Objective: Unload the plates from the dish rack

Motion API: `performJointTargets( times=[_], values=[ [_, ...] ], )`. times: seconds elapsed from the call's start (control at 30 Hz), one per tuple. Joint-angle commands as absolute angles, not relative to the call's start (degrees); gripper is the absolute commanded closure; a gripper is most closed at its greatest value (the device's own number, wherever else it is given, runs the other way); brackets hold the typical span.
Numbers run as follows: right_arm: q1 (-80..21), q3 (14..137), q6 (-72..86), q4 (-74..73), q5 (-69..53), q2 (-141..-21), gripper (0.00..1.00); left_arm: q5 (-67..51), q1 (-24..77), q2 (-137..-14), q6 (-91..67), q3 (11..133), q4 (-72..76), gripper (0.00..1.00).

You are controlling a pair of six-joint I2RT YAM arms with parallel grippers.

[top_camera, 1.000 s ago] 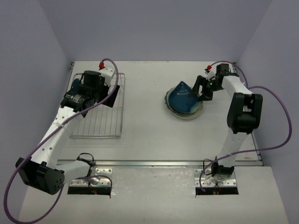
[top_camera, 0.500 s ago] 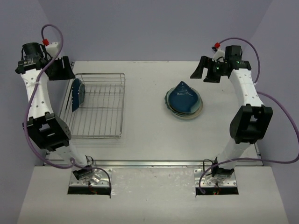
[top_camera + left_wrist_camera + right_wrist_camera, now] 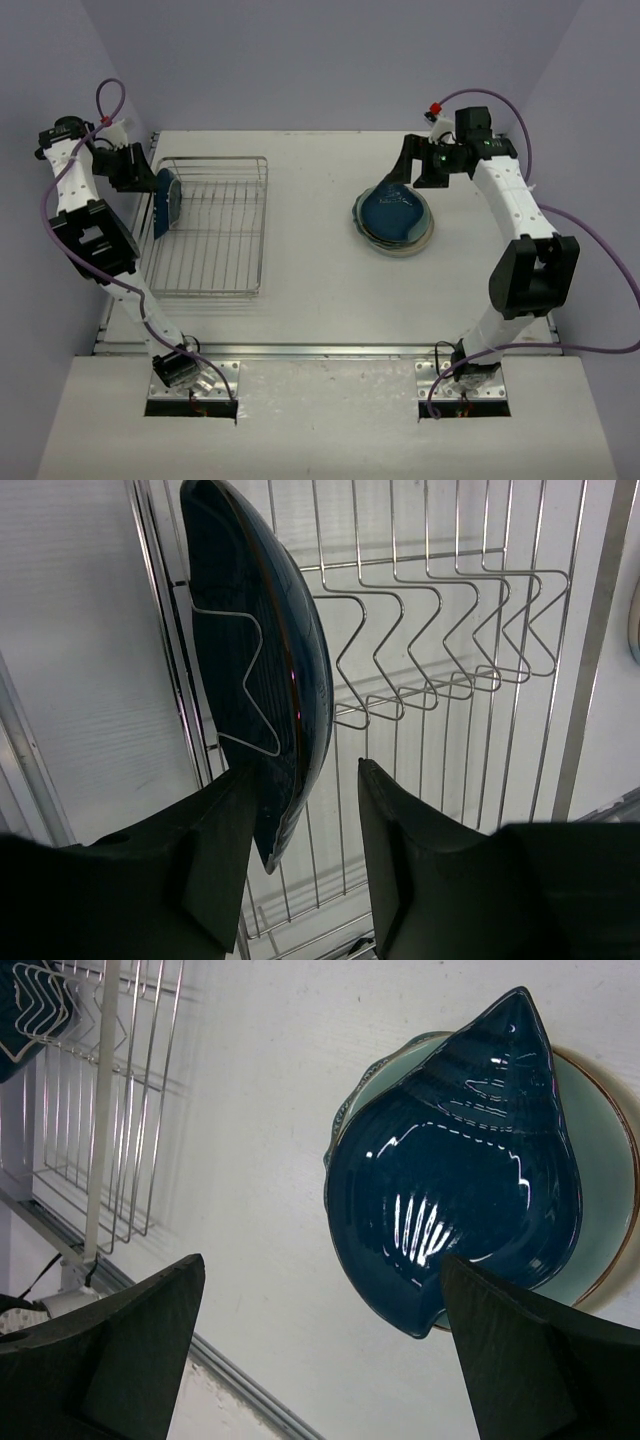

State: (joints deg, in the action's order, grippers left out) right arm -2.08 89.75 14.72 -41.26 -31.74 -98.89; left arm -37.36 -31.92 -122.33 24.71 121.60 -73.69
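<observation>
One dark navy plate (image 3: pixel 167 200) (image 3: pixel 250 630) stands on edge at the left end of the wire dish rack (image 3: pixel 215 228) (image 3: pixel 450 630). My left gripper (image 3: pixel 145 178) (image 3: pixel 305 770) straddles its rim: the left finger touches the plate, while a gap shows before the right finger. To the right, on the table, a dark blue shell-shaped plate (image 3: pixel 395 212) (image 3: pixel 450 1170) tops a stack of plates, with a teal plate (image 3: pixel 600 1160) under it. My right gripper (image 3: pixel 415 175) (image 3: pixel 322 1260) hovers wide open above the stack, holding nothing.
All other slots of the rack show only bare bars. The rack's near end also shows at the upper left of the right wrist view (image 3: pixel 100 1080). The table's metal front rail (image 3: pixel 330 349) runs below. Purple cables loop off both arms.
The left arm swung from over the rack to its left end, and its jaws narrowed around the navy plate's rim. The right gripper released the shell plate, rose, opened wide, then drifted back over the stack.
</observation>
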Motion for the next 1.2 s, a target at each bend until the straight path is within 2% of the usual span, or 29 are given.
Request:
performJointTargets(
  times=[0.0, 0.5, 0.57, 0.6, 0.67, 0.7, 1.17],
  values=[
    [-2.10, 89.17, 14.05, -40.68, -32.41, -96.76, 0.01, -41.99, -32.26, -123.38, 27.75, 124.18, -75.40, 0.60],
    [-2.55, 88.47, 15.13, -40.37, -33.17, -97.46, 0.01, -48.49, -32.28, -127.24, 28.74, 120.73, -75.32, 0.71],
    [-2.55, 88.16, 14.94, -40.48, -33.02, -97.21, 0.01, -49.30, -32.34, -127.61, 28.71, 120.39, -75.32, 0.75],
    [-2.56, 88.18, 14.93, -40.66, -32.98, -97.18, 0.01, -49.40, -32.33, -127.69, 28.56, 120.33, -75.32, 0.80],
    [-2.63, 88.32, 14.86, -41.02, -33.13, -97.04, 0.01, -49.97, -32.26, -128.12, 27.99, 120.41, -75.32, 0.99],
    [-2.64, 88.48, 14.85, -41.04, -33.13, -97.03, 0.01, -50.16, -32.33, -128.22, 27.58, 120.41, -75.32, 1.00],
    [-3.28, 89.21, 14.83, -42.28, -33.75, -96.68, 0.01, -61.88, -36.36, -126.44, 24.87, 120.27, -75.44, 1.00]
  ],
)
